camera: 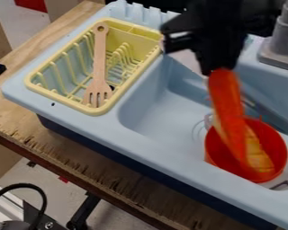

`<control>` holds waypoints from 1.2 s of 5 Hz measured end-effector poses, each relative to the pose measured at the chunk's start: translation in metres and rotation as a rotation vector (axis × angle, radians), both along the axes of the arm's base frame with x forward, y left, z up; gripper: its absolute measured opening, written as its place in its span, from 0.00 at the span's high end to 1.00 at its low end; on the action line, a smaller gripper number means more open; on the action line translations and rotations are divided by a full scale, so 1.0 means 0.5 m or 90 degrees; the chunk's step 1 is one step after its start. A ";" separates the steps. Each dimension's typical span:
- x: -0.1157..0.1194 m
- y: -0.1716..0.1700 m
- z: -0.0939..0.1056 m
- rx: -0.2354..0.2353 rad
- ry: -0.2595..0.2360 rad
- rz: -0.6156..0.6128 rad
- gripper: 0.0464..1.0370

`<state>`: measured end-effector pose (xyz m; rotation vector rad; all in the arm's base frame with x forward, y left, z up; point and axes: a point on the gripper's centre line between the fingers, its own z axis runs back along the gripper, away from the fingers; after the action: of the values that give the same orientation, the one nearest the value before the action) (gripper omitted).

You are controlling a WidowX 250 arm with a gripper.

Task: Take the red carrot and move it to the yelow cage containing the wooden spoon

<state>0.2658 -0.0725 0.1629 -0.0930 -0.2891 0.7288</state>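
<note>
Above the red cup (280, 148), the tool (217, 70) is closed on the upper end of the red carrot (228, 101), which slants down across the opening. Swinging sideways too low could catch it on the rim, twisting it loose.

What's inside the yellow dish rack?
A wooden fork lies lengthwise in the yellow dish rack, with dividers on both sides. The strip beneath it is covered; a dark spot beside its tines is too small to identify.

A robot arm (222, 11), black all over, with a black gripper (217, 69) whose chunky, angular body has a blocky side projection.
</note>
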 end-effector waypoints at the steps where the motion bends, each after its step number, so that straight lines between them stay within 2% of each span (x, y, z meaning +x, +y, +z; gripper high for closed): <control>1: 0.009 0.050 0.023 0.045 -0.050 -0.061 0.80; 2: 0.021 0.094 0.030 0.077 -0.062 -0.138 0.80; 3: 0.037 0.164 0.039 0.085 -0.070 -0.184 0.80; 5: 0.066 0.282 0.001 0.113 -0.070 -0.184 0.80; 6: 0.079 0.306 -0.006 0.141 -0.088 -0.173 0.80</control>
<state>0.3055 0.0805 0.1600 0.0285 -0.4768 0.4185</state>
